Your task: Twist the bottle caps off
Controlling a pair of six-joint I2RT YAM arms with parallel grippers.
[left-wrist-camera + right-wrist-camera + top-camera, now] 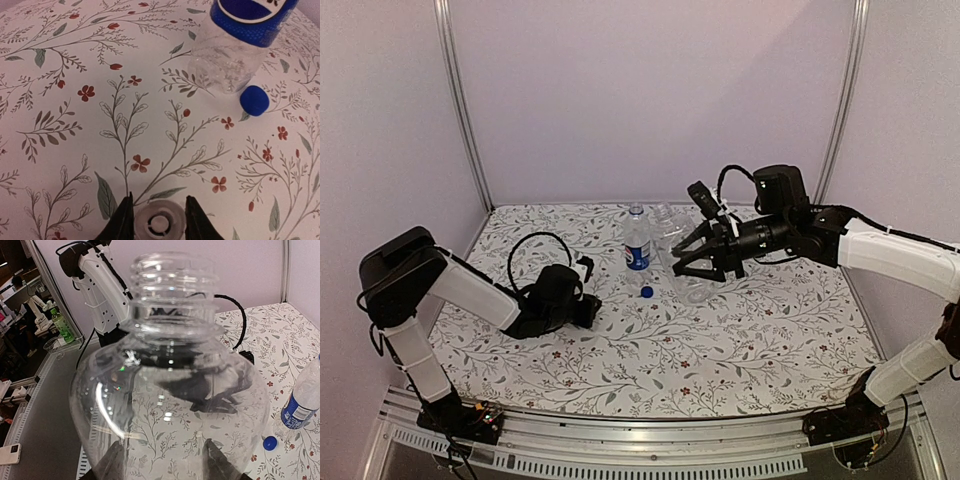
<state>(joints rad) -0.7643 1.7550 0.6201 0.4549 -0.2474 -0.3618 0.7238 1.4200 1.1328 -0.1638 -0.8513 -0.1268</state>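
Observation:
My left gripper (pixel 159 222) is shut on the pale whitish bottle cap (pixel 160 220), held low over the flowered cloth with its hollow side towards the camera. In the top view the left gripper (pixel 592 305) sits left of the bottles. The bright blue cap (pixel 254 100) lies loose on the cloth beside the base of the labelled bottle (pixel 235 45), which stands upright (pixel 637 240) with its neck bare. My right gripper (pixel 165 465), half open, holds the body of the clear unlabelled bottle (pixel 170 390), whose threaded neck (pixel 175 275) is open. That bottle (pixel 682 250) is just right of the labelled one.
The flowered tablecloth (pixel 740 330) covers the table. Walls and two metal posts (pixel 460 100) close in the back and sides. A black cable (pixel 535 240) loops over the left arm. Beyond the table edge, the right wrist view shows a green bottle (pixel 62 325) on a bench.

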